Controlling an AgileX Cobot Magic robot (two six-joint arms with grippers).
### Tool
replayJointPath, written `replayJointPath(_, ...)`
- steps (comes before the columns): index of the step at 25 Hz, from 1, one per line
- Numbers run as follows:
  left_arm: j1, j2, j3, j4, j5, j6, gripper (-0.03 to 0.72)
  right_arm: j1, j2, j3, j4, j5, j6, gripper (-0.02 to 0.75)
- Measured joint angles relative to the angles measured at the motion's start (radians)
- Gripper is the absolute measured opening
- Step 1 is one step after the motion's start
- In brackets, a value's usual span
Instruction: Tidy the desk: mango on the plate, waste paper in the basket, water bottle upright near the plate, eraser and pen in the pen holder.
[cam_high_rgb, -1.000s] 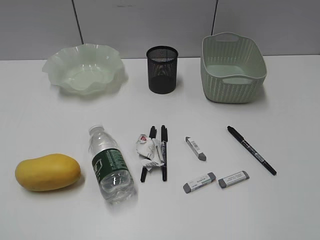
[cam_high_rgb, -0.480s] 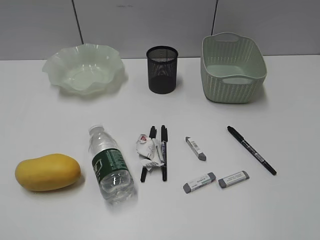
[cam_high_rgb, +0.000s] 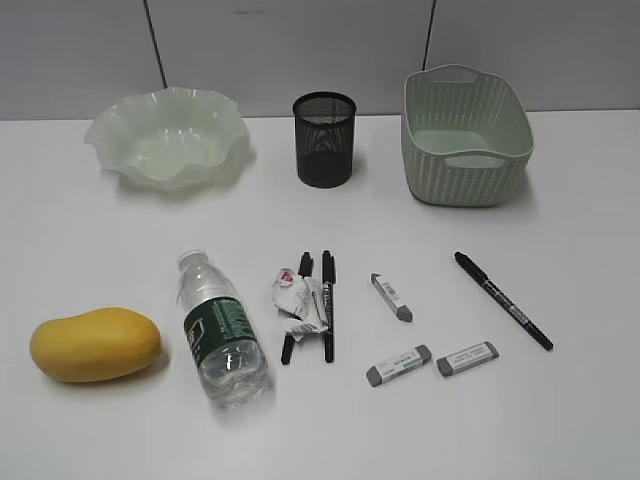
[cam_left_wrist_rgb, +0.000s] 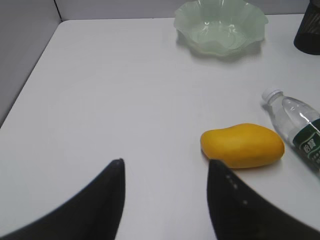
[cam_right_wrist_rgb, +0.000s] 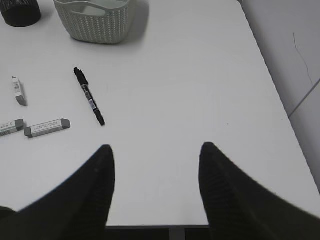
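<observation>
Yellow mango (cam_left_wrist_rgb: 242, 145) lies just beyond the left end effector (cam_left_wrist_rgb: 165, 165), released like the right end effector (cam_right_wrist_rgb: 155, 150)

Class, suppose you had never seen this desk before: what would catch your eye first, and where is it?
Probably the yellow-orange mango, the one bright colour on the white desk, lying at the front left. Beside it the water bottle lies on its side. Along the back stand the ruffled plate, the black pen holder and the woven basket.
</observation>
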Motion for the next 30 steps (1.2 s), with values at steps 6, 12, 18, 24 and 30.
replayJointPath(6,0.000,0.000,0.000,-0.001,0.000,0.000,0.504,0.000,0.000,0.000,0.000,0.000,0.000,0.435)
replayJointPath(12,0.000,0.013,0.000,0.014,-0.011,0.118,0.515,0.000,0.000,0.000,0.000,0.000,0.000,0.435)
replayJointPath(18,0.000,0.191,-0.047,0.034,-0.106,0.271,0.516,0.000,0.000,0.000,0.000,0.000,0.000,0.435)
replayJointPath(24,-0.013,0.463,-0.124,-0.002,-0.140,0.519,0.516,0.000,0.000,0.000,0.000,0.000,0.000,0.435)
replayJointPath(30,-0.053,0.754,-0.236,-0.146,-0.070,0.839,0.494,0.000,0.000,0.000,0.000,0.000,0.000,0.435)
